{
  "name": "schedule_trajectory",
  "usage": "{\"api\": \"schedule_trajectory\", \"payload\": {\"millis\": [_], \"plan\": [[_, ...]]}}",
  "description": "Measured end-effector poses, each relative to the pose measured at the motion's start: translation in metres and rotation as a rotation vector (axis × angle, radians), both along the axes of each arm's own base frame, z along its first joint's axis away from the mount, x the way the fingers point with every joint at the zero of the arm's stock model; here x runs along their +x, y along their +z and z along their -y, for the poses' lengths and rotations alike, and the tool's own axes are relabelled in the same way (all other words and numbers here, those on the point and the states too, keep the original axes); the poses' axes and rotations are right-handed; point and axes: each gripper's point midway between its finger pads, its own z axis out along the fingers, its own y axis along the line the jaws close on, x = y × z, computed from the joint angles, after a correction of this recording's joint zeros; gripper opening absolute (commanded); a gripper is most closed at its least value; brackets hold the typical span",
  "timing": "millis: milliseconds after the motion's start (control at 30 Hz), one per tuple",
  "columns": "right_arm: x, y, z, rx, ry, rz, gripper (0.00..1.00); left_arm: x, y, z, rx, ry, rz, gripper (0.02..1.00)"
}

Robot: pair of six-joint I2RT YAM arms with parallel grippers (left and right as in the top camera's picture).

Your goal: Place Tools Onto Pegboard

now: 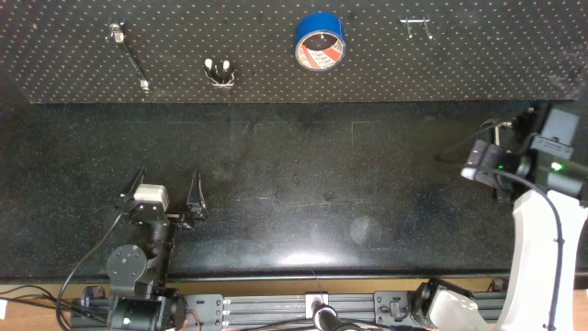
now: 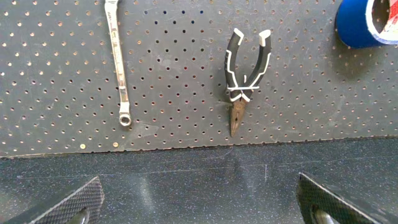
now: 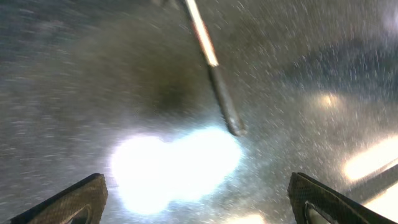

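On the pegboard (image 1: 459, 64) hang a silver wrench (image 1: 129, 57) (image 2: 118, 62), black-and-white pliers (image 1: 219, 74) (image 2: 244, 78) and a blue tape roll (image 1: 320, 41) (image 2: 367, 22). My left gripper (image 1: 165, 190) (image 2: 199, 199) stands open near the table's front left, facing the pliers from a distance, with nothing between its fingers. My right gripper (image 1: 484, 165) (image 3: 199, 199) is open at the far right, well above the dark tabletop. A slim metal rod-like tool (image 3: 214, 74) lies on the table just ahead of it; the picture is blurred and I cannot tell its kind.
A bare metal hook (image 1: 416, 28) sticks out of the pegboard at the right of the tape. The black tabletop (image 1: 312, 184) stretches between the two arms. Bright glare (image 3: 168, 165) lies on the table under the right gripper.
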Motion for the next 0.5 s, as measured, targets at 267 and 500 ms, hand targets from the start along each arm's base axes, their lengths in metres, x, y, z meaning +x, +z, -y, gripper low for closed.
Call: {"api": "schedule_trajectory", "payload": {"millis": [267, 500], "plan": [[-0.001, -0.056, 0.042, 0.128, 0.179, -0.099, 0.976, 0.000, 0.000, 0.000, 0.000, 0.000, 0.000, 0.996], [0.021, -0.078, 0.053, 0.108, 0.306, -0.081, 0.976, 0.000, 0.000, 0.000, 0.000, 0.000, 0.000, 0.996]]}}
